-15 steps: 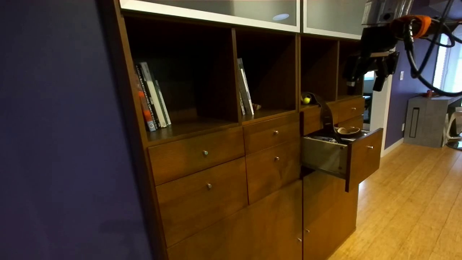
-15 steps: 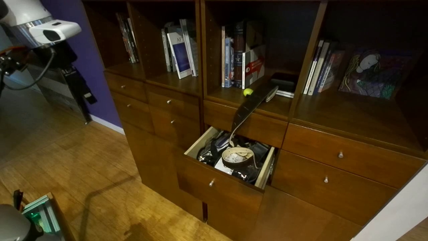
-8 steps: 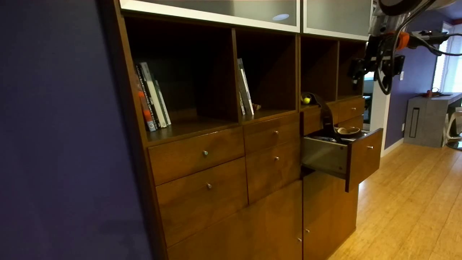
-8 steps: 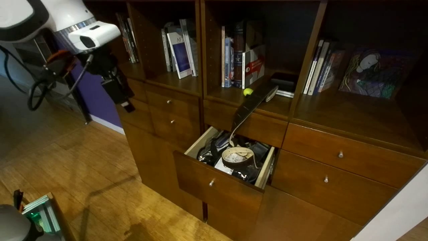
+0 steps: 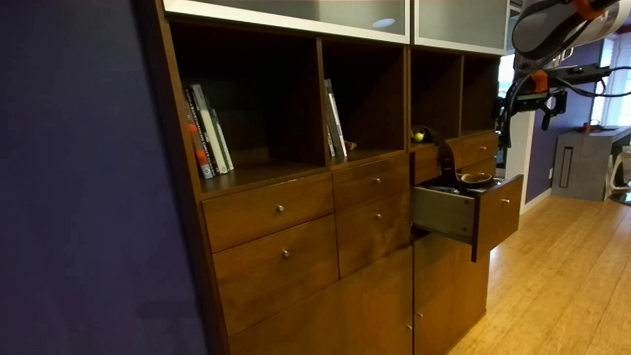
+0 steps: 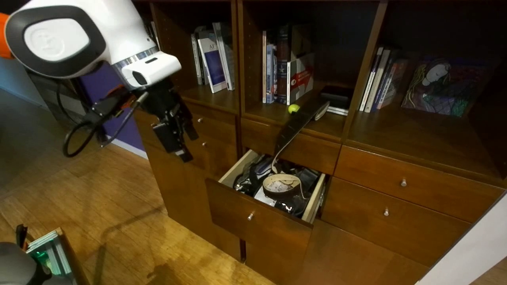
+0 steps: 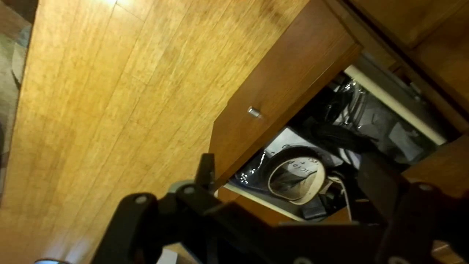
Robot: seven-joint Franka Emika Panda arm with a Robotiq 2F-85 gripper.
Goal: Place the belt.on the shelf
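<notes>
Drawer (image 6: 269, 223): pulled out, loaded with mixed items (image 6: 253, 178).
Gripper (image 6: 189, 145): fingers wide apart; positioned at 10 o'clock from the drawer in an exterior view, well apart from the belt (image 6: 295, 126).
Belt run: dark strap, bridging the shelf (image 6: 269, 111) and the drawer in both exterior views.
Belt, upper end: in the shelf compartment, at 1 o'clock from the drawer.
Belt, lower end: in the drawer.
Coil (image 6: 279, 194): dark outside, pale inside; lies in the drawer; connection to the belt cannot be told.
Ball (image 6: 293, 109): yellow-green; on the shelf, at 9 o'clock from the belt's upper end.
Books (image 6: 282, 67): standing at 12 o'clock from the ball.
</notes>
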